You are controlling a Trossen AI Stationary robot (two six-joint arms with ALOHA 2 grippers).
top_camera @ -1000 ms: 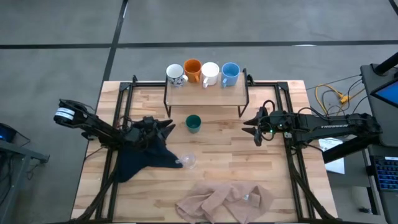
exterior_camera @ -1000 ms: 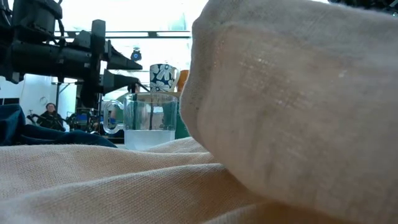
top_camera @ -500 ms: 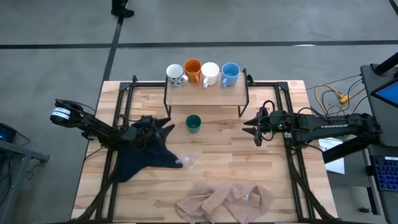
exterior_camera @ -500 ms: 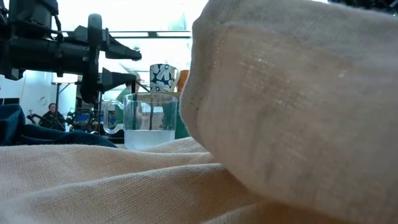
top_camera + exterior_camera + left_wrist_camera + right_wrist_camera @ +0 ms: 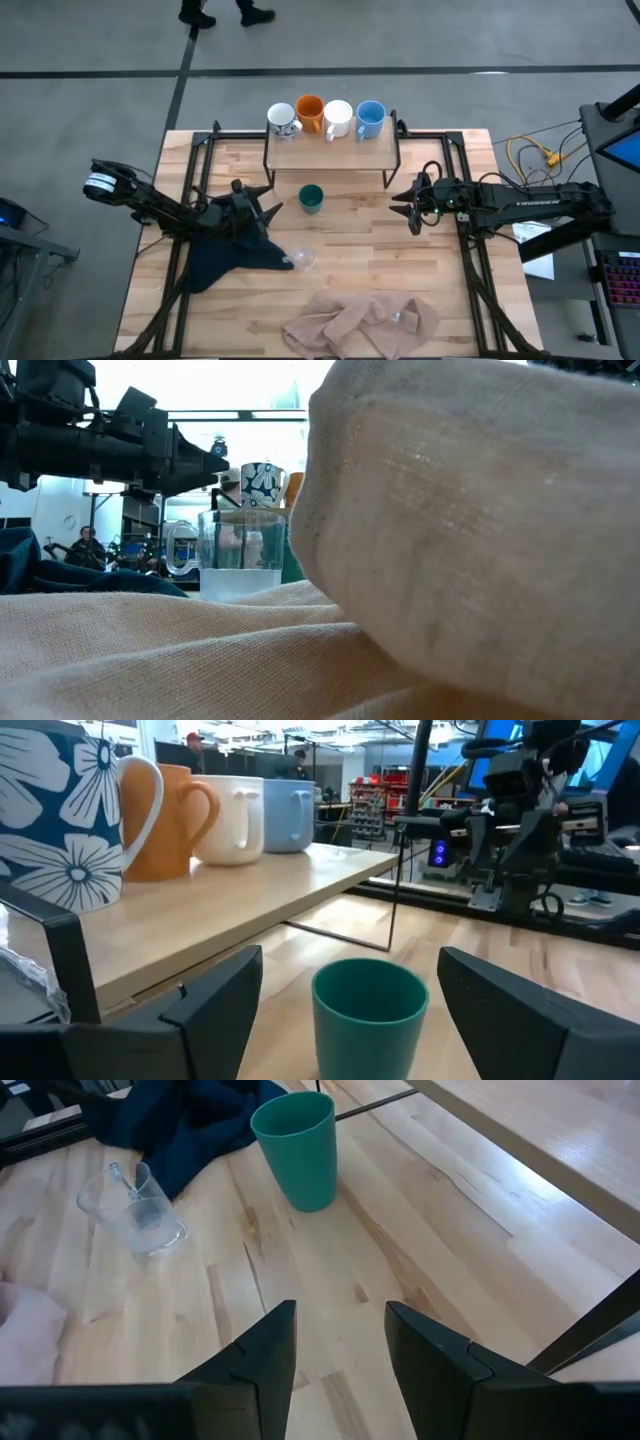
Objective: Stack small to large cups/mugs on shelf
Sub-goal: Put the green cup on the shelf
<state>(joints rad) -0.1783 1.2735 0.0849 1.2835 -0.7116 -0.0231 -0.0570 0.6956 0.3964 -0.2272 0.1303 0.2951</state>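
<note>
Four mugs stand in a row on the shelf (image 5: 330,152): patterned (image 5: 283,121), orange (image 5: 310,113), white (image 5: 338,118) and light blue (image 5: 370,118). A dark green cup (image 5: 311,198) stands upright on the table in front of the shelf. The clear glass cup (image 5: 303,259) stands nearer the front edge. My left gripper (image 5: 266,204) is open and level, pointing at the green cup (image 5: 370,1015), which stands a little ahead of its fingers. My right gripper (image 5: 405,206) waits open to the green cup's (image 5: 297,1148) right, holding nothing.
A dark blue cloth (image 5: 225,252) lies under my left arm, beside the glass cup. A crumpled beige cloth (image 5: 360,325) lies at the front edge and fills most of the low view (image 5: 450,560). A person's feet (image 5: 220,12) show beyond the table.
My left gripper has rolled a little about its own axis, so its fingers now lie side by side over the table instead of at a slant. Its fingers have also opened wider. It has stayed in place before the green cup.
</note>
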